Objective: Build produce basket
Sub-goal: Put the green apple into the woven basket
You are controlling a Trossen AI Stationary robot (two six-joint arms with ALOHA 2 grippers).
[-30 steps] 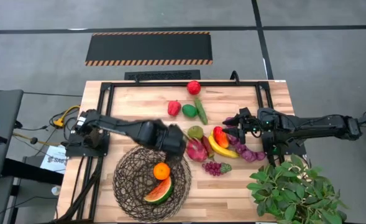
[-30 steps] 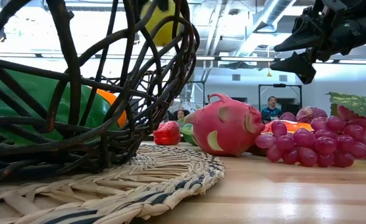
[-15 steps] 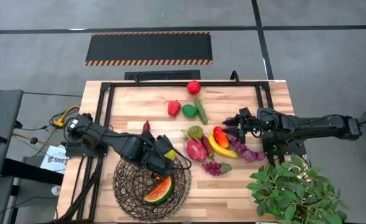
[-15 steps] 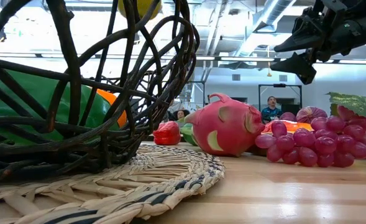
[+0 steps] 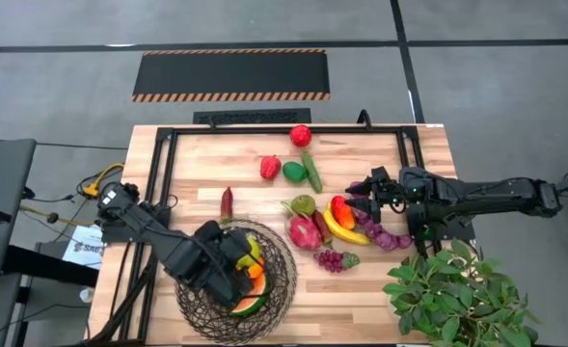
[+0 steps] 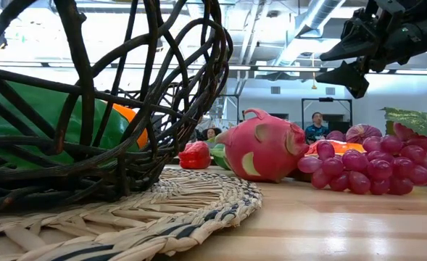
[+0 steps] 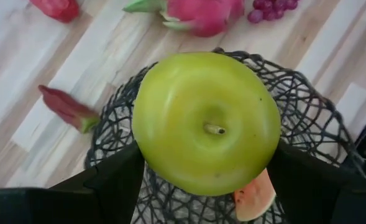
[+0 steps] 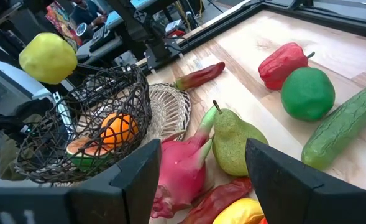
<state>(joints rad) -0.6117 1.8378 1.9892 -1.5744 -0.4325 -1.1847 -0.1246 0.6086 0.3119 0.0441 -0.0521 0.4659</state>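
Observation:
My left gripper [image 5: 244,262] is shut on a yellow-green apple [image 7: 206,121], which hangs over the dark woven-wire basket [image 5: 199,301]. From the right wrist view the apple [image 8: 48,57] shows clear above the basket's rim [image 8: 89,81]. An orange [image 8: 117,129] and a watermelon slice [image 5: 248,306] lie in the basket. My right gripper [image 5: 365,196] stands open above the produce at the table's right, touching nothing. It shows at the upper right of the low view [image 6: 349,64]. My left gripper pinches the apple by its two opposite sides [image 7: 146,155] between the two fingers [image 7: 117,183]. The fingers come from above, slanting down. The apple's stem [image 7: 215,129] faces back toward the wrist. The apple is lifted clear, above the basket's inside.
A pink dragonfruit [image 5: 304,231], pear [image 5: 304,204], banana [image 5: 341,231] and grapes [image 5: 334,259] lie mid-table. A red pepper [image 5: 270,167], cucumber [image 5: 311,171] and a chili [image 5: 227,204] lie farther back. A leafy plant [image 5: 457,289] fills the near right corner. A woven mat [image 6: 199,203] lies under the basket.
My left gripper has carried the apple from beside the dragonfruit, at the basket's far rim, toward the table's near edge and a little left. It now stands over the basket's middle. Its wrist has rolled on the way. The right arm has kept still.

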